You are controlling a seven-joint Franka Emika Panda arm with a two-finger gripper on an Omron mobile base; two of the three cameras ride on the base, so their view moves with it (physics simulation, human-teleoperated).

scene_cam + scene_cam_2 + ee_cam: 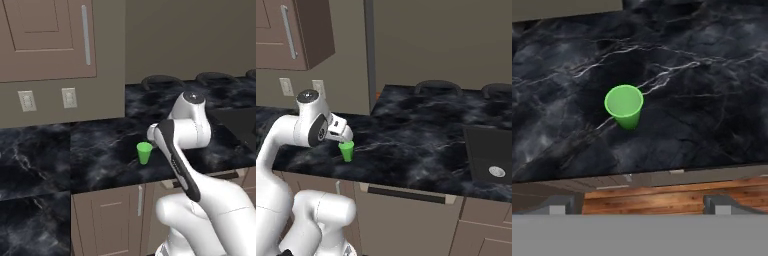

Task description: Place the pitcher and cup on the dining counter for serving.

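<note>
Open gripper, cup upright on counter

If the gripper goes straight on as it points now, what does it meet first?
Probably the cup, upright on the black counter just ahead of the open gripper. Depth is unclear; it may pass beside the cup and meet the counter.

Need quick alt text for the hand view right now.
A small green cup stands upright on a black marble worktop with white veins, near its front edge. The open gripper hangs above it, with wood floor beyond the edge.
</note>
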